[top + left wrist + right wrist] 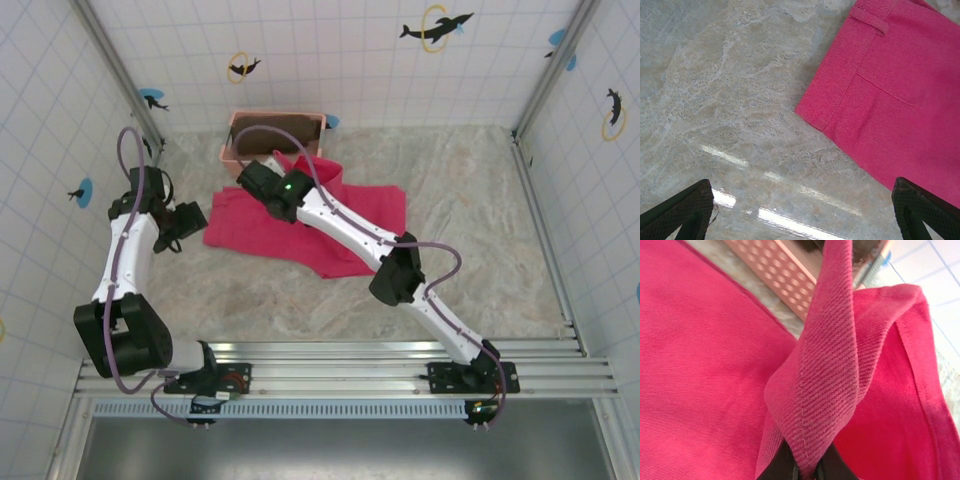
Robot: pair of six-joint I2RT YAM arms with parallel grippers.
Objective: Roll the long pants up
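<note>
From above: pink pants (245, 232) lie rumpled in the middle of the bench (480, 230), just before a pink basket (231, 140) at the far edge. The right arm (350, 232) reaches over them.

Left wrist: left jaws spread wide above bare bench, a pants corner beside them.

Right wrist: right jaws pinching a raised fold of the pants.

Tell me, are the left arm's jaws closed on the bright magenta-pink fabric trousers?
No, the left jaws stand wide apart above the marbled tabletop, gripping nothing; the bright magenta-pink fabric trousers lie beside them.
</note>
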